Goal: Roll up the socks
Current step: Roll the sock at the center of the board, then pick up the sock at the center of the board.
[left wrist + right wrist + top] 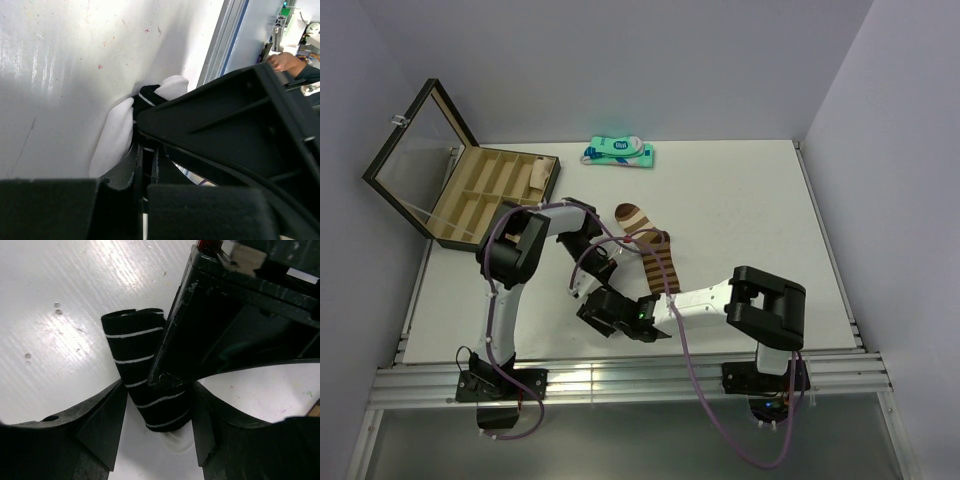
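Near front edge of table [750, 210]: left gripper [145, 150] clamped on black sock [137, 347], right gripper [157, 412] spread astride (white tabletop rightward).

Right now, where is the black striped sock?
In the right wrist view, the black sock lies on the table between the open fingers of the right gripper, the left gripper pinching it.

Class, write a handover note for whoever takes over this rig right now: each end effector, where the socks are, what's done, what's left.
Left end effector: shut, apparently pinching the black sock.
Right end effector: open, jaws on either side of that sock.
Brown sock: flat on the table just beyond them, not held.
Done: black sock looks partly rolled.
Left: finish that roll, then roll the brown sock.
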Robot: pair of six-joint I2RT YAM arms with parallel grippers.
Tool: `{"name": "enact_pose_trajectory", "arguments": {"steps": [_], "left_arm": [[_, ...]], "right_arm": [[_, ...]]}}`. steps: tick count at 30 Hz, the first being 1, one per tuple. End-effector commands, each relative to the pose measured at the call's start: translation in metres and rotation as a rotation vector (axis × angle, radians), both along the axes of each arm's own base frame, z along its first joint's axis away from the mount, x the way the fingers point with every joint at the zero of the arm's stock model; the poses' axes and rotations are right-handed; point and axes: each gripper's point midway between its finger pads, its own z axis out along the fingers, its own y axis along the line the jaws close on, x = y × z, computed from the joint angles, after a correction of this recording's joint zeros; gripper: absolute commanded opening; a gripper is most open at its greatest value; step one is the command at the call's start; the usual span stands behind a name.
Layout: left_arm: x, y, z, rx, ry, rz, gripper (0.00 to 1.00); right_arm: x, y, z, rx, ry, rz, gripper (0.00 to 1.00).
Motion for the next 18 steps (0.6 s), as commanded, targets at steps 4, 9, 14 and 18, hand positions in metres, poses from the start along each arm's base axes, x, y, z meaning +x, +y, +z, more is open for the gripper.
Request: {"name": "enact_pose_trajectory", "arguments": {"steps": [4,9,14,18], "left_arm": [[0.013,0.016,-0.033,0.054,-0.090,-0.095,0.02],[0.018,0.014,-0.028,0.042,-0.087,-0.084,0.14],[0.037,0.009,-0.020,0.015,-0.130,-0.021,0.32],[0.063,0.009,-0.008,-0.005,-0.182,0.096,0.40]], "right_arm": [[0.003,-0.004,-0.019,-0.110,-0.024,-0.011,0.56],[0.001,-0.009,-0.032,-0.160,-0.009,-0.011,0.42],[-0.005,-0.011,-0.041,-0.171,0.024,-0.005,0.28],[-0.008,-0.011,-0.044,-0.156,0.049,-0.015,0.10]]}}
